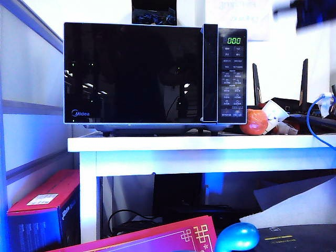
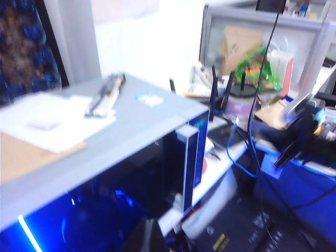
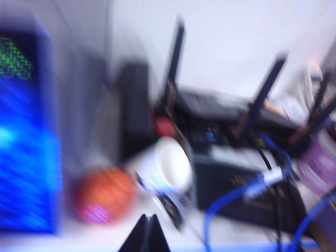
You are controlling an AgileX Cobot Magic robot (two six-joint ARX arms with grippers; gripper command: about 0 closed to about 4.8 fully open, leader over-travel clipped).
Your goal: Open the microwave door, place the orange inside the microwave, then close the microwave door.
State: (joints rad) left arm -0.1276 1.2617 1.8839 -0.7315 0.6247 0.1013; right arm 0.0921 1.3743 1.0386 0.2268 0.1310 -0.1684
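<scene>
The black microwave (image 1: 155,73) stands on a white table, and its glossy door (image 1: 131,73) is shut. The orange (image 1: 255,122) lies on the table just right of the control panel, touching a white paper cup (image 1: 274,113). In the blurred right wrist view my right gripper (image 3: 148,219) is shut and empty. It hangs a little short of the orange (image 3: 105,197) and the cup (image 3: 168,165). The left wrist view looks down over the microwave's grey top (image 2: 142,123). Only a dark smear of my left gripper (image 2: 149,239) shows at the frame's edge, near the door's front (image 2: 94,220).
A black router (image 1: 294,105) with upright antennas and a blue cable (image 1: 314,113) crowd the table right of the orange. Papers and a comb-like object (image 2: 105,94) lie on the microwave's top. A red box (image 1: 44,207) sits under the table. A wall panel stands left of the microwave.
</scene>
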